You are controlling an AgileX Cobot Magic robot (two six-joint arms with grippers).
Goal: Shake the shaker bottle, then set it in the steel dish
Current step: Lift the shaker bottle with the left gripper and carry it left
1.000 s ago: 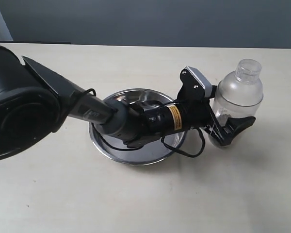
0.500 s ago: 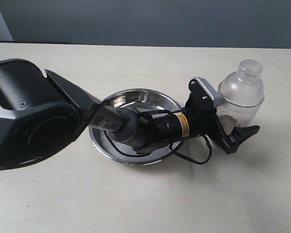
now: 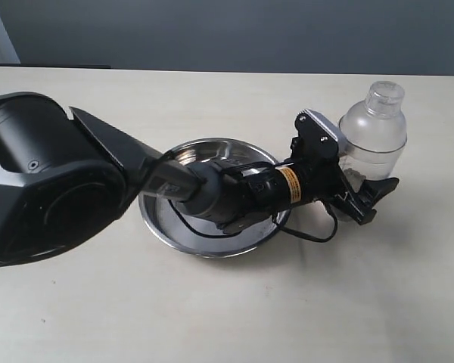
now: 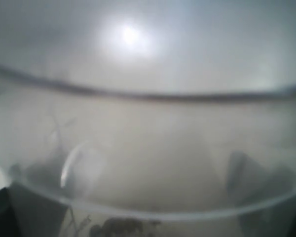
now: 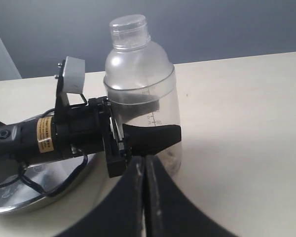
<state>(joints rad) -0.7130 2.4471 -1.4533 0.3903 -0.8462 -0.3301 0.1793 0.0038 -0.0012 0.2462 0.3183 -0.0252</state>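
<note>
The left arm reaches across above the steel dish (image 3: 160, 227) and the left gripper (image 3: 374, 174) clasps the shaker bottle (image 3: 373, 132) around its lower body. One black finger lies across the bottle's near side, and the other shows dark through the frosted plastic on the far side. The bottle stands upright with its cap (image 3: 384, 94) on top, just beyond the dish's right rim in the exterior view and outside the dish. Its base is hidden behind the gripper, so whether it rests on the table (image 3: 287, 310) cannot be told. Beige-brown grains (image 5: 170, 158) sit low inside the bottle. In the left wrist view the bottle's wall fills almost the whole picture, blurred and very close to the camera. The right gripper (image 5: 144, 162) has its two fingers pressed together with nothing between them. It points toward the bottle from near by, apart from both the bottle and the left gripper.
</note>
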